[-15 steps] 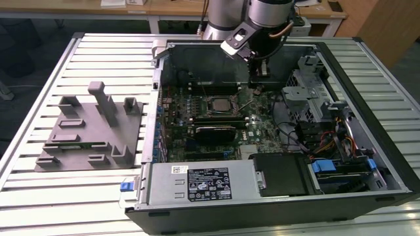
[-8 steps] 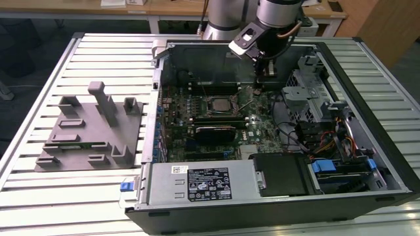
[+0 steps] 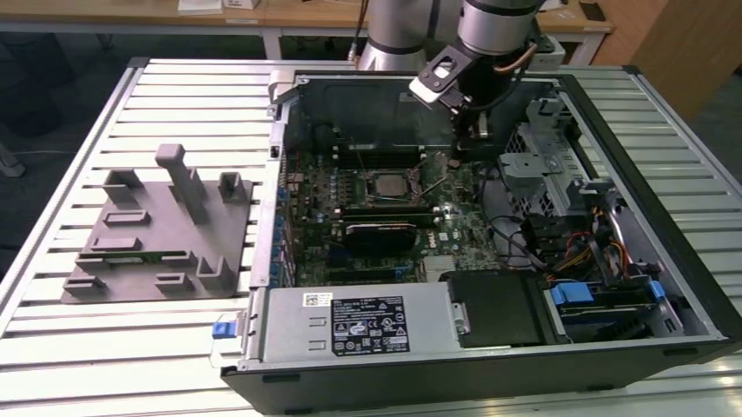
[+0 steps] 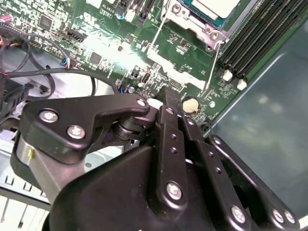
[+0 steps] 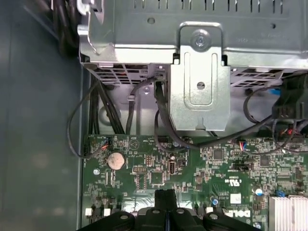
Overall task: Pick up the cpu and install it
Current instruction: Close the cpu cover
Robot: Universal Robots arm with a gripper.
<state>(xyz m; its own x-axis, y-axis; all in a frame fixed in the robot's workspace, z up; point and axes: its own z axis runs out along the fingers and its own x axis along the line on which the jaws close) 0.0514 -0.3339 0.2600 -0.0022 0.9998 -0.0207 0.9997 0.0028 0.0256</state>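
Note:
The cpu (image 3: 387,184) lies flat in the socket in the middle of the motherboard (image 3: 464,228), inside the open computer case (image 3: 649,217). In the second wrist view its silver top (image 4: 219,6) shows inside the metal socket frame (image 4: 185,17), with a thin lever (image 4: 214,62) beside it. My gripper (image 3: 478,139) hangs over the board toward the exterior view's right of the socket, apart from the cpu. Both wrist views show the black fingers (image 4: 166,96) (image 5: 166,196) pressed together with nothing between them, above the green board near a coin battery (image 5: 115,160).
A grey slotted fixture (image 3: 156,234) lies on the table at the exterior view's left. Inside the case are a power supply (image 3: 347,326), a metal drive cage (image 5: 199,72) with black cables (image 5: 159,115), and memory slots (image 4: 250,43) beside the socket.

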